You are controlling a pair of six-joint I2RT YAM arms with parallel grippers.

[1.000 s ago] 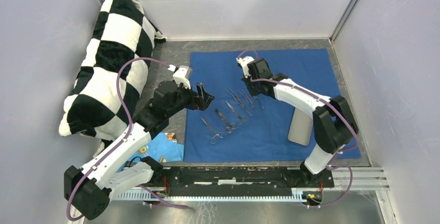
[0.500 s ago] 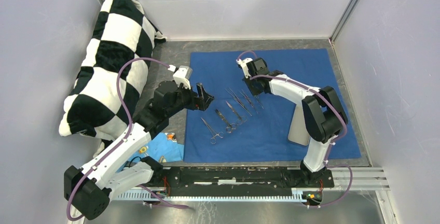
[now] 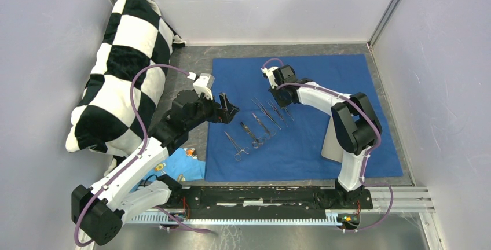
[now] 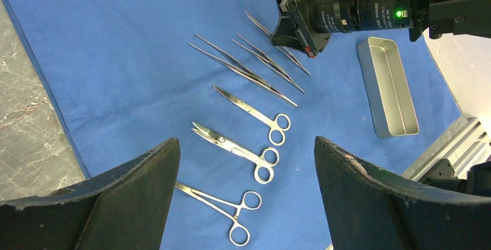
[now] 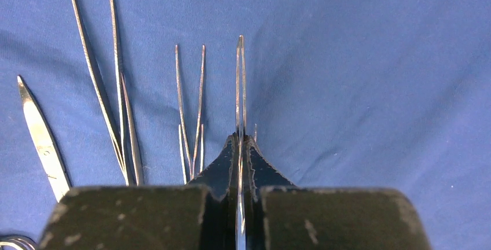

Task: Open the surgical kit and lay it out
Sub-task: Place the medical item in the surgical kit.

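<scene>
The tweezer [image 5: 240,88] is sitting at the right end of the row, its long axis running straight up the right wrist frame, in line with the fingers. Its two closed prongs are pointing at the top edge, away from the right hand [image 5: 240,140]. That hand is pinching it near its middle, fingers pressed together on the steel. From above, it is lying on a diagonal from upper left to lower right, parallel to its neighbours. I cannot tell whether it is resting on the fabric or hanging just clear.

Over the last second the right hand has been lowering toward the cloth while its elbow folds inward. The other instruments [image 4: 249,106] are not shifting. To my eye this is a final alignment of the last piece, with the layout nearly complete.

The dark blue cloth [image 3: 301,146] is lying spread flat in the middle of the frame. The steel tray [image 4: 387,88] is sitting empty toward its right side.

The left hand [image 4: 246,143] is hovering spread wide, gripping nothing, by the cloth's left edge, and it has not moved. The bench [image 3: 197,65] is carrying it all, and the checkered pillow [image 3: 116,70] is leaning at the upper left.
</scene>
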